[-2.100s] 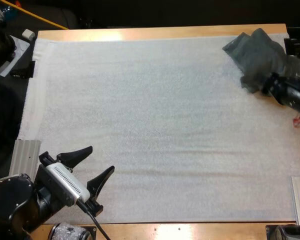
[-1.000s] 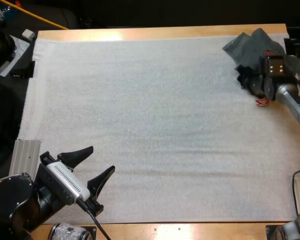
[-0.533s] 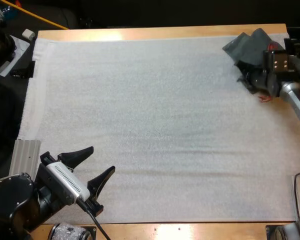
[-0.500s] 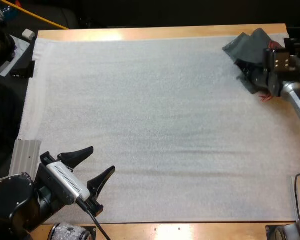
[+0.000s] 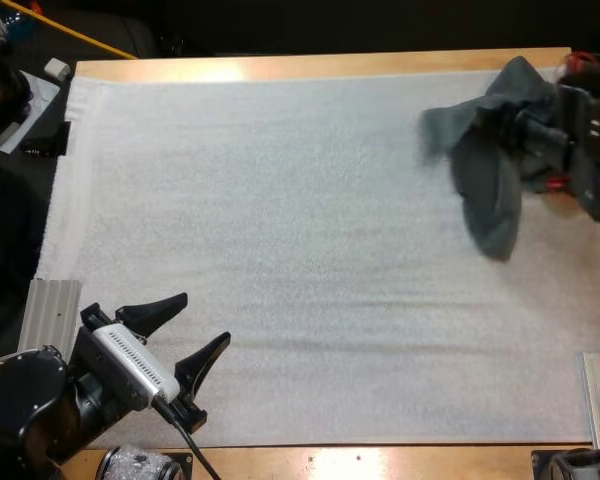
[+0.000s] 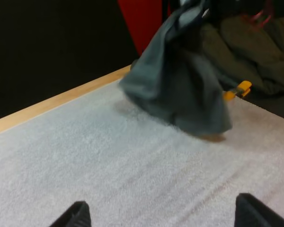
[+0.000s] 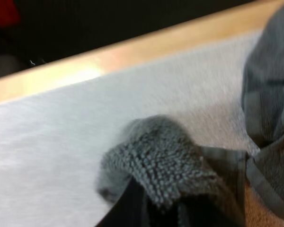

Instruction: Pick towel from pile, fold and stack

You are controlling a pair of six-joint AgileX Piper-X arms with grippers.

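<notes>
Grey-green towel [image 6: 180, 92], seemingly aloft, above mat [image 6: 104, 161]

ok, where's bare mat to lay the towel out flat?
Bare: most of the mat, its middle and far-left, from the open left claw at the near-left corner across to the towel; also the near-right stretch. Crowded: the far-right corner, where the right claw grips the towel.

The towel [image 5: 485, 185] is dark grey-green, looped pile; its hem appears slightly lighter. The mat [image 5: 280, 220] is white, finely speckled. The counter [image 5: 310, 66] is orange-brown wood. The left gripper [image 5: 202, 318] fingers [image 5: 158, 309] are black.
</notes>
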